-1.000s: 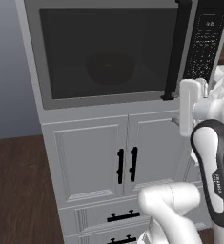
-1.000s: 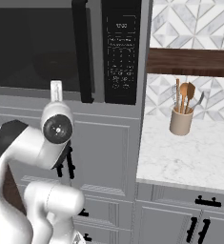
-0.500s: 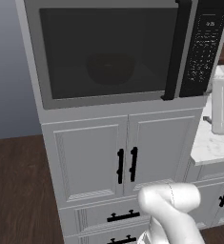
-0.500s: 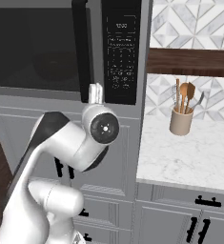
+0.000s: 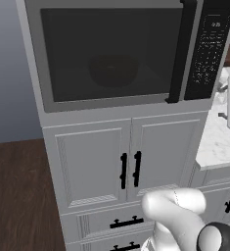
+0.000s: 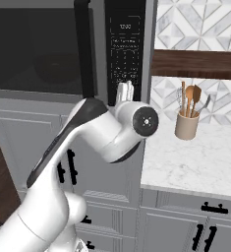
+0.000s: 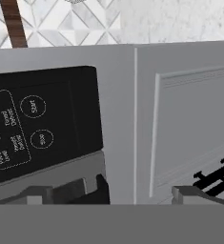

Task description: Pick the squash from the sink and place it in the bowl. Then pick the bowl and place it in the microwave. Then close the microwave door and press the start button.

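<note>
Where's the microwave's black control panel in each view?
Left base view: control panel at upper right, right of the dark door handle.
Right base view: top centre, right of the handle.
Hand view: left side, rolled sideways.
Shared landmark: the round buttons at the panel's bottom.

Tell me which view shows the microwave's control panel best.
The hand view: the control panel is close, its round buttons distinct. The right base view shows the whole panel, smaller. The left base view shows it obliquely.

Glossy white arm (image 6: 82,147), dark rounded joints
</note>
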Available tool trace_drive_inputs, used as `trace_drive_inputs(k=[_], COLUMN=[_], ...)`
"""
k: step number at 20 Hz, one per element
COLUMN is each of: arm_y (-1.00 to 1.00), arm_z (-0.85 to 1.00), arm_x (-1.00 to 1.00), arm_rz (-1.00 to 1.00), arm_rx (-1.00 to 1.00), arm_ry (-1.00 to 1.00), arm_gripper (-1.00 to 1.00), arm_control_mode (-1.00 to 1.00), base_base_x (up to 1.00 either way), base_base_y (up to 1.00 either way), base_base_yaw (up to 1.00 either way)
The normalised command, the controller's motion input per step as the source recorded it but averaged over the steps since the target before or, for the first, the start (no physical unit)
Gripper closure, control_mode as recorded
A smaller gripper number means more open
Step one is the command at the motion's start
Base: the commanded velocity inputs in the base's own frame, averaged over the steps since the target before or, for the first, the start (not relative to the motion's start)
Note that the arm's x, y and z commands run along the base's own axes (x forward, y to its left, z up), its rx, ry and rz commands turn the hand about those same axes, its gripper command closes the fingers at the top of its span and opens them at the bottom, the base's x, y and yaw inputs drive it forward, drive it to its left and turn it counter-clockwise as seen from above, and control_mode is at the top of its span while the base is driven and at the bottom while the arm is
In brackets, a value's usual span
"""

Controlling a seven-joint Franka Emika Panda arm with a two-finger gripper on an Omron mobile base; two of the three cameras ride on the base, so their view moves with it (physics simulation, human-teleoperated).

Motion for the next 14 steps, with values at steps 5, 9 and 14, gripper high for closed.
trace_drive_inputs(k=[5,9,14], arm_y=[0.00,0.00,-0.09], arm_z=[0.00,0.00,0.00], arm_x=[0.55,0.44,0.38], arm_rz=[0.00,0.00,0.00], arm_rx=[0.02,0.02,0.02], arm_ry=[0.03,0.02,0.02], arm_gripper=[-1.00,-1.00,-1.00], arm_control_mode=[-1.00,-1.00,-1.00], base_base_x=[0.00,0.00,0.00], base_base_y=[0.00,0.00,0.00], base_base_yaw=[0.00,0.00,0.00])
